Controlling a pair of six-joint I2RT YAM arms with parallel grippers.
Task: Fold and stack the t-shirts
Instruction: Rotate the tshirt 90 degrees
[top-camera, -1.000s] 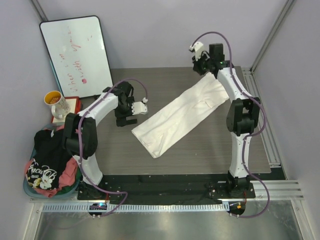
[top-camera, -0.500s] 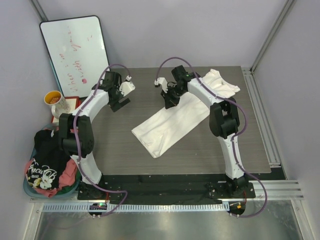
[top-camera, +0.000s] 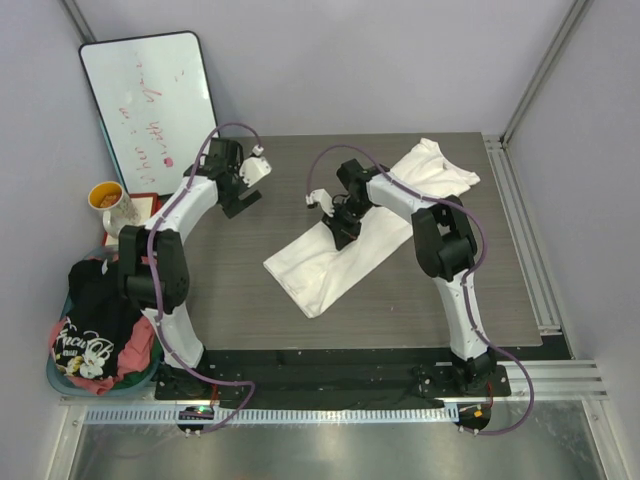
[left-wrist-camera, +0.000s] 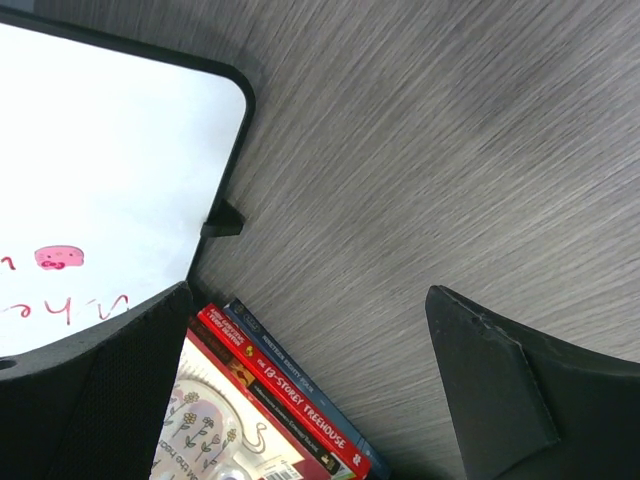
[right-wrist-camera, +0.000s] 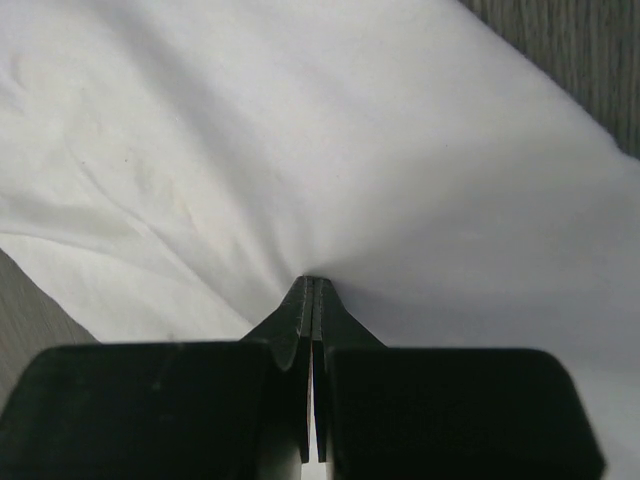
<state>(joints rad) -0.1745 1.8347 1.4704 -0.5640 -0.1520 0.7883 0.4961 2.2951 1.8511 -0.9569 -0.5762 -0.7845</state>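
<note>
The large white t-shirt (top-camera: 325, 268) lies in a long diagonal strip across the table, with its far end bunched at the back right (top-camera: 440, 168). My right gripper (top-camera: 338, 230) is low on the strip's middle, shut and empty against the white fabric (right-wrist-camera: 400, 150), as the right wrist view (right-wrist-camera: 315, 282) shows. My left gripper (top-camera: 236, 204) is open and empty at the back left over bare table, shown in the left wrist view (left-wrist-camera: 310, 295). The black t-shirt (top-camera: 95, 300) with pale lettering and the pink-red one (top-camera: 138, 348) lie in the basket.
The teal-rimmed laundry basket (top-camera: 58, 382) stands off the table's left front. A whiteboard (top-camera: 150, 110) leans at the back left; it also shows in the left wrist view (left-wrist-camera: 100, 170). A mug (top-camera: 110, 203) sits on stacked books (left-wrist-camera: 290, 385). Metal rails (top-camera: 530, 250) run along the right edge.
My right gripper left the shirt's far back end and came down on the middle of the strip; that end now lies bunched. My left gripper moved from beside the shirt back toward the whiteboard.
</note>
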